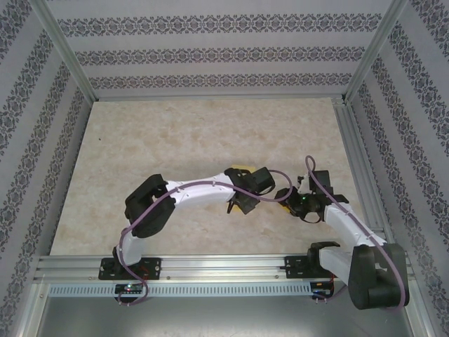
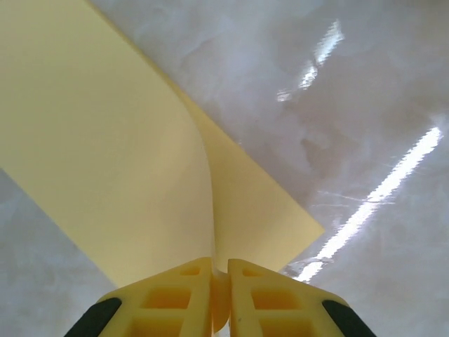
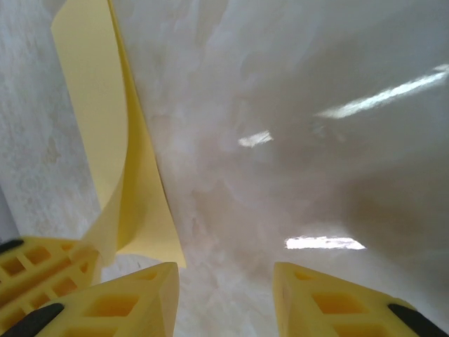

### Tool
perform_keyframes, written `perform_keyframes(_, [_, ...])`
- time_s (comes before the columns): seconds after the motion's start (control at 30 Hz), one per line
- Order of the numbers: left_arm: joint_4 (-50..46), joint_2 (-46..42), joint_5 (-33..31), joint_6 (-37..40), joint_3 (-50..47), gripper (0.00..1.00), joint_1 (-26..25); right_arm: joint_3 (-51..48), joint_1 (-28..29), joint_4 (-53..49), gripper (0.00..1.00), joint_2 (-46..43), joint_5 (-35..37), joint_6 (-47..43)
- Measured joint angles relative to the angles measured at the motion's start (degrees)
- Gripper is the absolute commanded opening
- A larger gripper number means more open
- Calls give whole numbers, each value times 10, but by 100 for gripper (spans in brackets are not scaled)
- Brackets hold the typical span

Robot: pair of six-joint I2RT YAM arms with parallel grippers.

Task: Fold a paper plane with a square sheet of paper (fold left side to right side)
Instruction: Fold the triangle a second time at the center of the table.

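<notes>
We see a robotics lab test cell rather than a home: the marbled desk (image 1: 210, 140) sits inside a frame of bare aluminium posts (image 1: 63, 53), closed off by wallpaper-patterned panels (image 1: 210, 56). The left arm (image 1: 203, 191) and the right arm (image 1: 347, 225), both white and black, are bolted to a slotted aluminium rail (image 1: 224, 265) at the near edge. Purple cables (image 1: 121, 247) loop from their bases.

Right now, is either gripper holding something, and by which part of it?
The left gripper pinches the square sheet of paper at its lifted, curled-over edge. The right gripper stands open, holding nothing.
</notes>
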Motion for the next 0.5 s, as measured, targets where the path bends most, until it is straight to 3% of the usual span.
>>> perform_keyframes(0.27, [61, -58, 71, -13, -87, 14, 51, 7, 103, 103, 29, 80, 1, 72])
perform_keyframes(0.5, [125, -83, 150, -25, -142, 14, 96, 21, 180, 224, 31, 162, 2, 129])
